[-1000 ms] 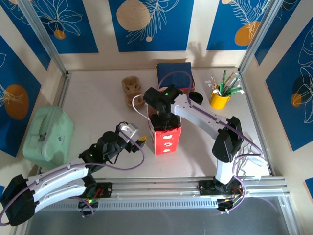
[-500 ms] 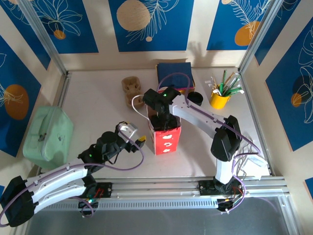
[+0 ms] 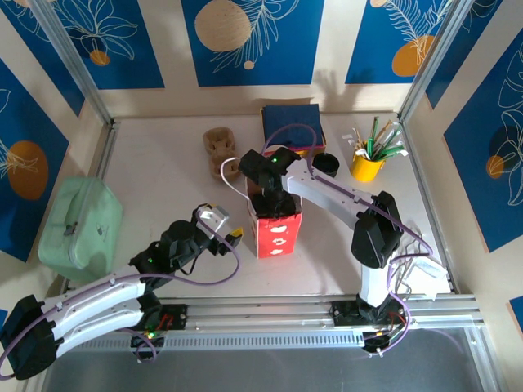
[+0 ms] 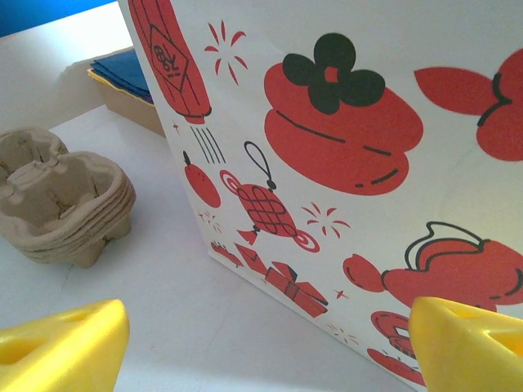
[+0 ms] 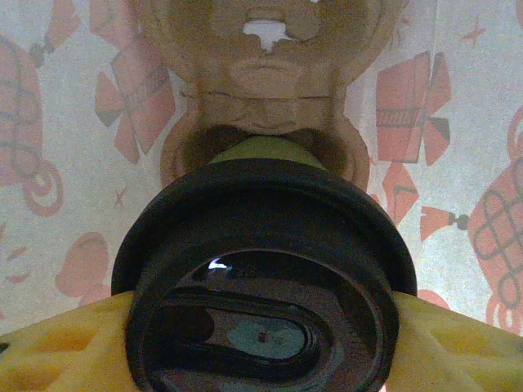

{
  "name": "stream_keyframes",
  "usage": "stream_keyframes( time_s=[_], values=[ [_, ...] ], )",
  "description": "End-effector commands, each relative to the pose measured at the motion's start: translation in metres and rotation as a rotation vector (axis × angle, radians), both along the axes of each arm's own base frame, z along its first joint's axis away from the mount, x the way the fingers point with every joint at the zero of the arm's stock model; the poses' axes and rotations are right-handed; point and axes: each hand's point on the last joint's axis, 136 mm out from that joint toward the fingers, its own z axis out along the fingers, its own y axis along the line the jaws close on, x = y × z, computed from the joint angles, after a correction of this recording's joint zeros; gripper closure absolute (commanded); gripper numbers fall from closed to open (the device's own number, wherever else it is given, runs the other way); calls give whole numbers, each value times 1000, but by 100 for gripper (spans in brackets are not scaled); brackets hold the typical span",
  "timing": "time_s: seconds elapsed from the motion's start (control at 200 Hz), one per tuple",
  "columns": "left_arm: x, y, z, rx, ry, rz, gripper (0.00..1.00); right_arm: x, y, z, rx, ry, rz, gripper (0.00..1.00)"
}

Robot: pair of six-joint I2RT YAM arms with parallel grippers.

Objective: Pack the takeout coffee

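Observation:
In the right wrist view the takeout coffee's black lid [image 5: 261, 278] sits between my yellow fingers [image 5: 57, 343]; the cup body is hidden beneath it. My right gripper [image 5: 261, 347] is shut on it, down inside the red-and-white paper bag [image 5: 466, 163], above a brown cardboard carrier [image 5: 261, 73] at the bag's bottom. From above, the right gripper [image 3: 274, 200] reaches into the top of the bag [image 3: 278, 233]. My left gripper [image 3: 229, 234] stands open just left of the bag [image 4: 368, 122], touching nothing, its yellow fingertips [image 4: 61, 347] wide apart.
Stacked cardboard carriers [image 3: 219, 145] [image 4: 57, 204] lie behind and left of the bag. A blue box [image 3: 292, 122], a black cup [image 3: 327, 162] and a yellow pot of pens [image 3: 368, 163] stand at the back. A mint-green case [image 3: 80, 227] sits at the left edge.
The right arm's wrist has hardly moved over the bag, still holding the cup. The left arm has hardly moved.

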Motion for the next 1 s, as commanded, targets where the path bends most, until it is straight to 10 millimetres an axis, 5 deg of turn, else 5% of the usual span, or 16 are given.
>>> stream_keyframes(
  time_s=[0.0, 0.995],
  values=[
    [-2, 2, -1, 7, -8, 0, 12, -4, 1, -11, -2, 44, -19, 37],
    [-4, 5, -1, 4, -12, 7, 12, -9, 5, -46, -24, 103, -28, 38]
  ],
)
